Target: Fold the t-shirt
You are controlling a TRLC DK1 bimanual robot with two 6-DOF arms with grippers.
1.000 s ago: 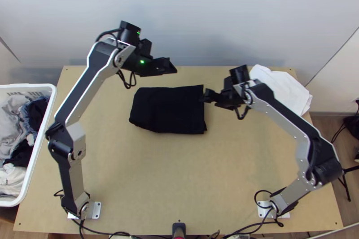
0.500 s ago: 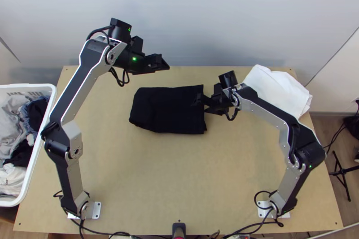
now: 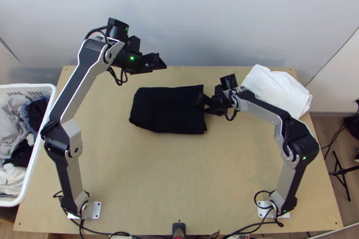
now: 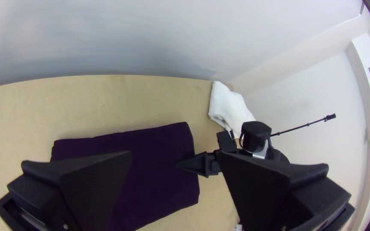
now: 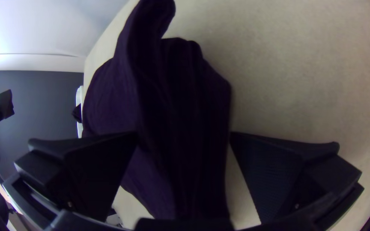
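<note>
From where I'm standing, the right gripper (image 5: 184, 134), wide open and gripping nothing, straddles the near short edge of the black t-shirt (image 3: 168, 110), whose long axis runs away ahead of it, while the left gripper (image 4: 174, 155), also parted and empty, hangs farther off.

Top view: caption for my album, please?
Right gripper at one edge of the folded black t-shirt, left gripper raised, white cloth in a far corner.

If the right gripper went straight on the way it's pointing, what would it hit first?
Most likely the folded black t-shirt: the right gripper points at its layered edge, which shows between the open fingers. I can't tell how much gap there is, if any.
</note>
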